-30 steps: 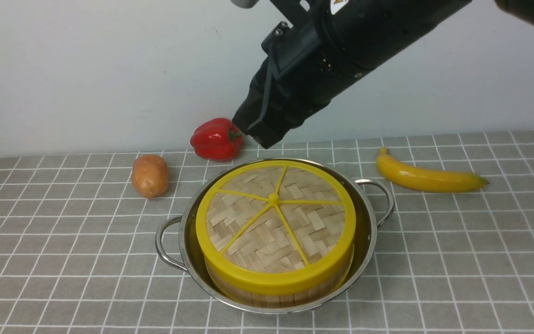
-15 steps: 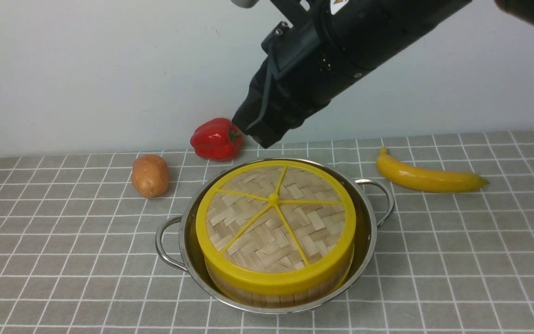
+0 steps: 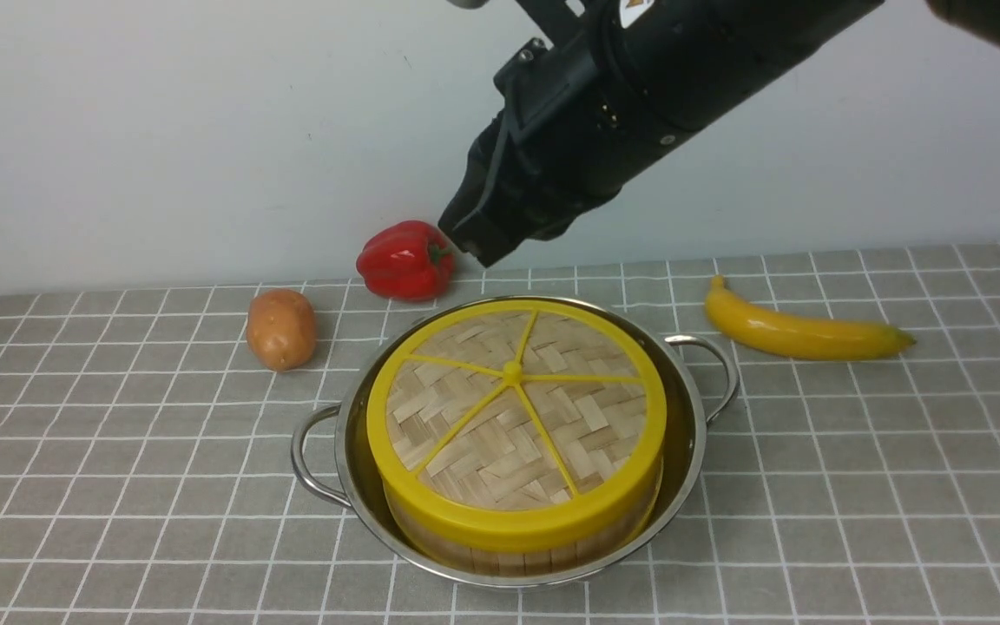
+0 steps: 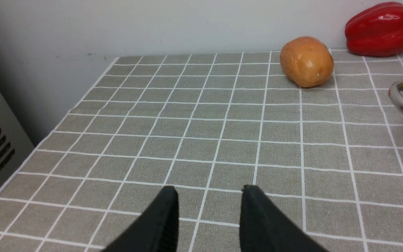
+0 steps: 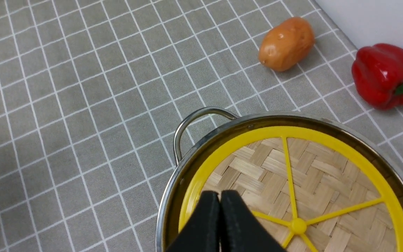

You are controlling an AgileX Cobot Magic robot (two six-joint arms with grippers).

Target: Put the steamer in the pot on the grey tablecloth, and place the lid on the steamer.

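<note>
Steel pot (image 3: 691,451) sits on the grey tablecloth (image 3: 856,486) at mid-bench, slightly toward the near side, its two looped handles pointing left and right. I see the steamer (image 3: 517,551) standing inside it, bamboo wall showing at the near side with a gap to the pot wall all round. Lid (image 3: 517,417) lies flat on the steamer, yellow rim matching the steamer's edge, five spokes meeting at a hub a little far of centre.

Right claw (image 5: 220,203): in the right wrist view the two black fingers look pressed together, with only a hairline seam between them and nothing pinched. It hangs above the lid, clear of it. In the front view I only get the black arm body, coming in from the upper right above the far edge of the pot.

Left claw (image 4: 208,210): fingers spread apart, nothing between them, over bare cloth at the left part of the bench, well apart from the pot.

Other items on the cloth: potato (image 3: 281,328) far-left of the pot, red pepper (image 3: 404,259) beyond it by the wall, banana (image 3: 799,334) to the far right.
</note>
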